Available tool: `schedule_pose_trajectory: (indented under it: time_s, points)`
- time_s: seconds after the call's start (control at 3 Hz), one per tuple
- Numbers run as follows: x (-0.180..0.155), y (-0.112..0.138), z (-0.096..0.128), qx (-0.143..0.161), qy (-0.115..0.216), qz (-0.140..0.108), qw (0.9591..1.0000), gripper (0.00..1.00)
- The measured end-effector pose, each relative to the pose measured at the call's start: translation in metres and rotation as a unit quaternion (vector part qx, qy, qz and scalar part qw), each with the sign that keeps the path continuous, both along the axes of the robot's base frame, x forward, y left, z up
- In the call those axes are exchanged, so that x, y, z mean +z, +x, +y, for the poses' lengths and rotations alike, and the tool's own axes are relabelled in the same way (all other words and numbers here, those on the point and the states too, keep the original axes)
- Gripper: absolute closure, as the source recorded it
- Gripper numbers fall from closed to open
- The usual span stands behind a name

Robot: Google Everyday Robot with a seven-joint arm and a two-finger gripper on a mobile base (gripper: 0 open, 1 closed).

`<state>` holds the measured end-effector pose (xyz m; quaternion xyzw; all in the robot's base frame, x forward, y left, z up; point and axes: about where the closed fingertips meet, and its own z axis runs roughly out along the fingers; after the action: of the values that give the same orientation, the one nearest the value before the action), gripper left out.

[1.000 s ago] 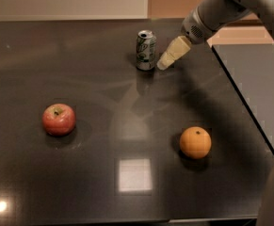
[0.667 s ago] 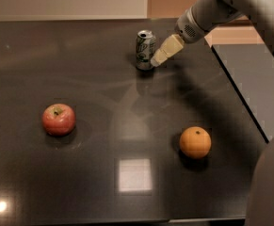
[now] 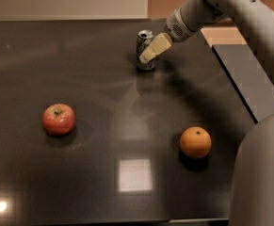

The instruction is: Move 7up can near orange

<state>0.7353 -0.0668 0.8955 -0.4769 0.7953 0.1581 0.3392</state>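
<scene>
The 7up can (image 3: 144,46) stands upright at the back middle of the dark table, white and green with a silver top. My gripper (image 3: 148,55) reaches in from the upper right and its pale fingers (image 3: 154,49) lie across the can's right side, in front of it. The orange (image 3: 195,142) sits at the front right of the table, far from the can.
A red apple (image 3: 59,119) sits at the left of the dark table (image 3: 94,88). A second dark surface (image 3: 249,79) adjoins on the right. My arm's large grey body (image 3: 261,173) fills the lower right corner. A light patch reflects near the front.
My gripper has moved left, from beside the can's right to overlapping the can. The can, orange and apple have not moved.
</scene>
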Motion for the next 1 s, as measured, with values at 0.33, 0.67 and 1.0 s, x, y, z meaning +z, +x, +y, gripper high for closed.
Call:
schedule_pose_trajectory:
  time_s: [0.33, 0.67, 1.0]
  points:
    - [-0.004, 0.010, 0.011, 0.002, 0.006, 0.001, 1.0000, 0.00]
    - [-0.005, 0.015, 0.020, 0.007, 0.009, 0.004, 0.9999, 0.18]
    - [-0.004, 0.015, 0.024, 0.012, 0.010, 0.005, 0.9999, 0.40]
